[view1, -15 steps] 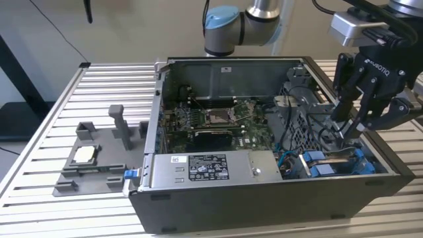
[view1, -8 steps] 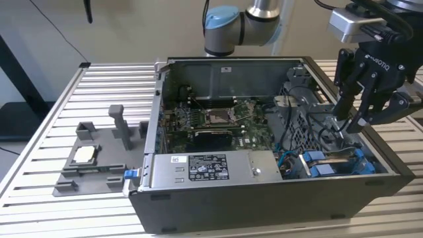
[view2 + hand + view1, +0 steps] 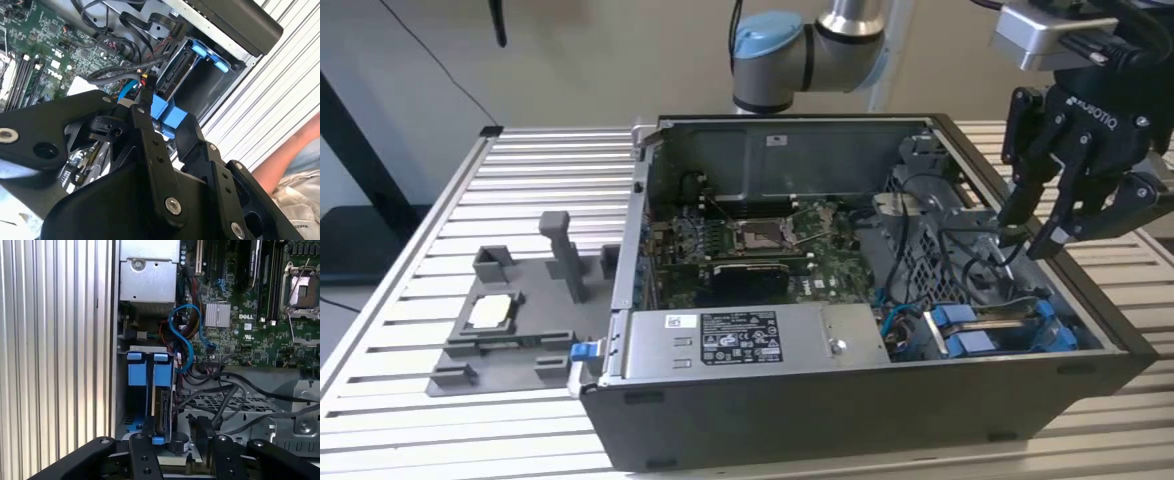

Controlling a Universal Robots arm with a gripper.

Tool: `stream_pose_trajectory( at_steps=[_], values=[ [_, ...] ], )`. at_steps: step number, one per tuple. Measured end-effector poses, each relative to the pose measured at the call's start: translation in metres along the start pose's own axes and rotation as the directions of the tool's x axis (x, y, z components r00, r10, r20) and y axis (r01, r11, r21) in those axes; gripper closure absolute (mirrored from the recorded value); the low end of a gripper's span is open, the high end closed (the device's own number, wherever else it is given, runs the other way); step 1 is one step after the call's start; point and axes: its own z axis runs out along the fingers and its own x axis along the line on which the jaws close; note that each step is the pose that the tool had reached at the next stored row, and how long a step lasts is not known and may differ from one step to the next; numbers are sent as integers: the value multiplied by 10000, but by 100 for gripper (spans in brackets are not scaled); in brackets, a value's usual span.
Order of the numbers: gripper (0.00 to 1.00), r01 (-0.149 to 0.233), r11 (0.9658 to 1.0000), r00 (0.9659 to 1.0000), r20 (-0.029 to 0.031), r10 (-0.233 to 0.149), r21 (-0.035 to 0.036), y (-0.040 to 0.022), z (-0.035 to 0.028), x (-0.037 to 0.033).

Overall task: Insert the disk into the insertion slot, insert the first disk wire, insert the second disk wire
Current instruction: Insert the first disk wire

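Blue-framed disk (image 3: 163, 410) edge-on in insertion slot (image 3: 212, 90), claw (image 3: 1031, 232) nearby

Silver-grey arm (image 3: 838, 42), blue joint cap (image 3: 758, 40), black gripper (image 3: 1034, 230) studded with screws.

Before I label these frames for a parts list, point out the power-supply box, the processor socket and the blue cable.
power-supply box (image 3: 740, 340), exterior view, on its white label.
processor socket (image 3: 305, 292), first wrist view, on its middle.
blue cable (image 3: 190, 358), first wrist view, on its lower bend.
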Motion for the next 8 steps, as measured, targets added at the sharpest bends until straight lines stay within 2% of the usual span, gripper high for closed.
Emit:
stream_pose_trajectory(
  at_steps=[8],
  values=[
    [53, 201, 9998, 9998, 4, -201, 31, -36, 94, -99]
  ],
)
